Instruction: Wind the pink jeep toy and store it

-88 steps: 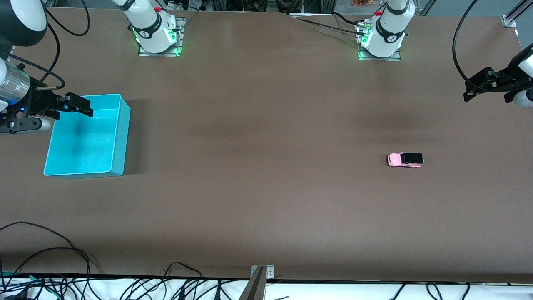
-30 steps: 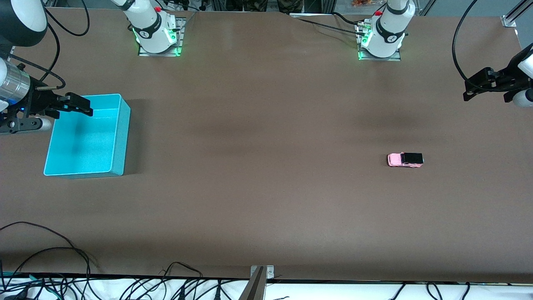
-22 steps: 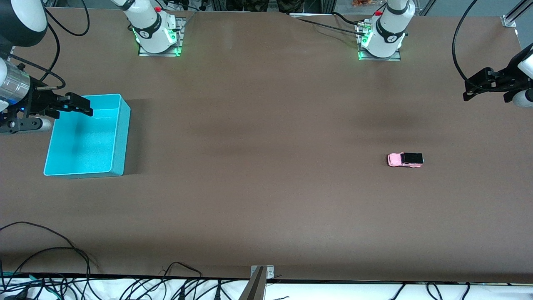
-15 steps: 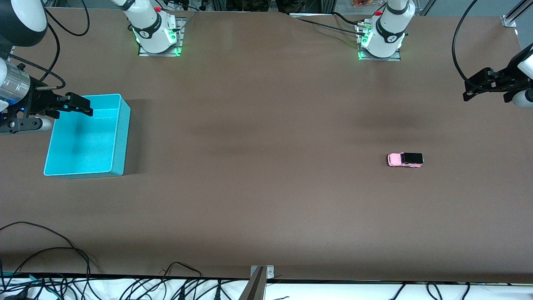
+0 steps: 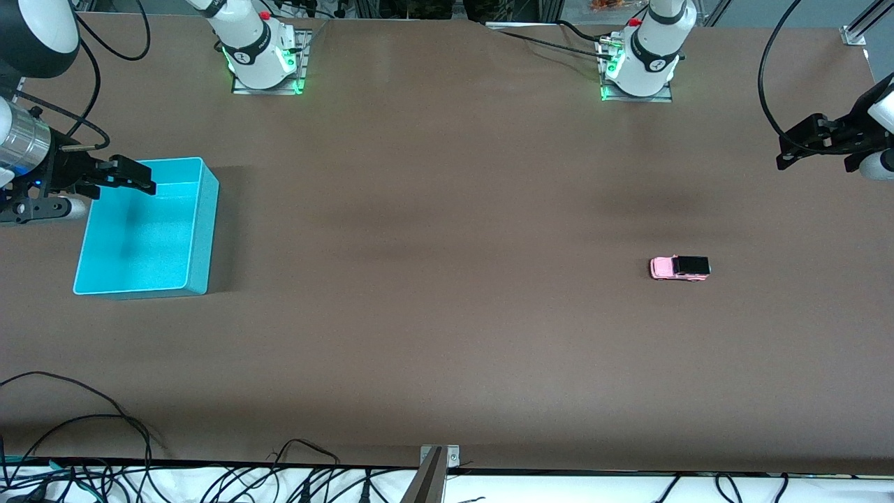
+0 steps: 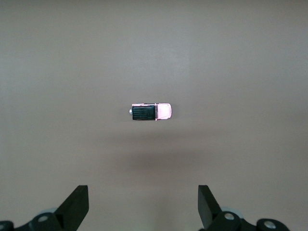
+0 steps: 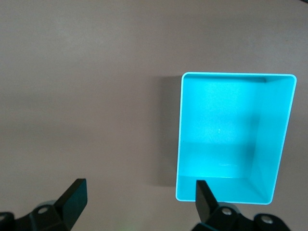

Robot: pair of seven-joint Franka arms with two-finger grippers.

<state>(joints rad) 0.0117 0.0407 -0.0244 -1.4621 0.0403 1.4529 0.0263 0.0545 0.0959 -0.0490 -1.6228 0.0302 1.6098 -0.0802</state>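
- While nothing on the table differs from the frames of the last few seconds, the task reads as not yet begun: car untouched, both arms parked as before
- Pink jeep toy [image 5: 679, 267]: stands on its wheels on the bare tabletop toward the left arm's end, black roof up; seen again from the left wrist camera [image 6: 151, 111], well clear of any finger
- Turquoise bin [image 5: 199, 230]: sits toward the right arm's end of the table, well apart from the car; inside appears empty [image 7: 284, 144]
- Left gripper [image 5: 814, 143]: hangs in the air over the table's edge at the left arm's end, fingers spread wide [image 6: 77, 207], holding nothing, touching nothing
- Right gripper [image 5: 129, 176]: hovers over the bin's rim, fingers likewise parted wide [image 7: 74, 195], empty
- Judgement: with no motion recorded, winding and storing are both outstanding; the left arm is the better placed to reach the car first, since the car lies at its end
- Handling note: the car is tiny against the wide finger gap, so the grip will likely need careful centring
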